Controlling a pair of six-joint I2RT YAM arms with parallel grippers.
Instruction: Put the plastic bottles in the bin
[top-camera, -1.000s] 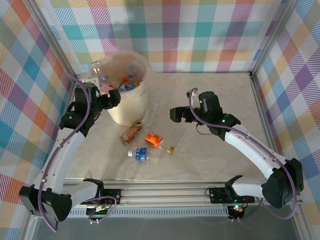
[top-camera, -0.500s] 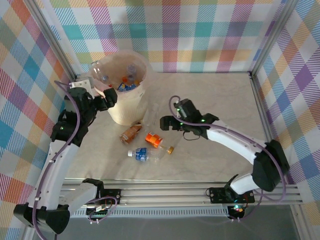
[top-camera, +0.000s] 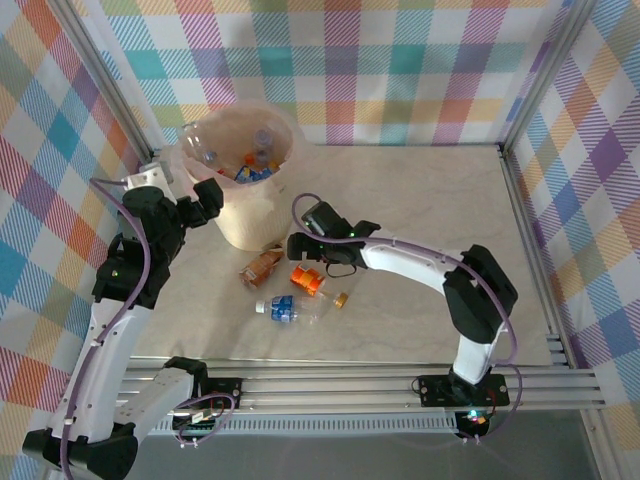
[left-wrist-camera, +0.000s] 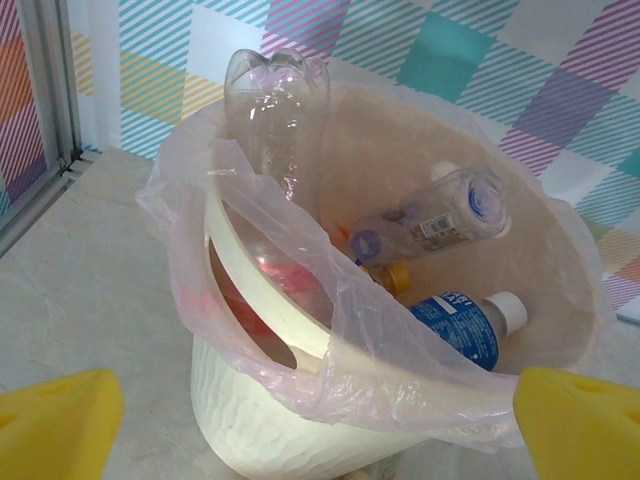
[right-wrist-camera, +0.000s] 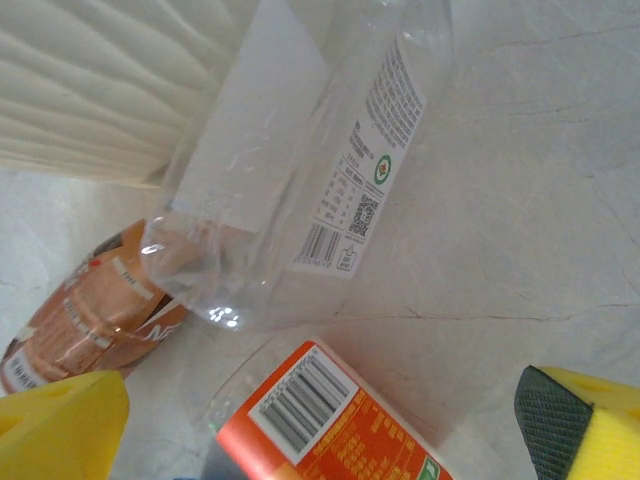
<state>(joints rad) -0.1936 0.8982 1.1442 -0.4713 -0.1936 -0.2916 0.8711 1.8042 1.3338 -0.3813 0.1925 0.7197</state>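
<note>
The bin (top-camera: 262, 226) stands at the back left, lined with a plastic bag and holding several plastic bottles (left-wrist-camera: 455, 325). A clear bottle (left-wrist-camera: 276, 105) leans upright on its left rim. My left gripper (top-camera: 209, 201) hovers open just left of the bin (left-wrist-camera: 250, 420), nothing between its fingers (left-wrist-camera: 55, 425). On the table in front of the bin lie a brown-labelled bottle (top-camera: 262, 265), an orange-labelled bottle (top-camera: 308, 280) and a blue-labelled bottle (top-camera: 285, 308). My right gripper (top-camera: 298, 250) is open low over the orange-labelled bottle (right-wrist-camera: 330, 435), next to a clear bottle (right-wrist-camera: 300, 170) and the brown one (right-wrist-camera: 85, 305).
A small yellow cap (top-camera: 341, 298) sits on the right end of the orange-labelled bottle. The bin's ribbed wall (right-wrist-camera: 100, 80) is close behind the clear bottle. Metal frame posts and checked cloth walls enclose the table; bare marble surface (top-camera: 430, 200) stretches to the right.
My right arm has swung left across the table to the bottles in front of the bin. My left gripper has drawn back a little from the bin's rim.
</note>
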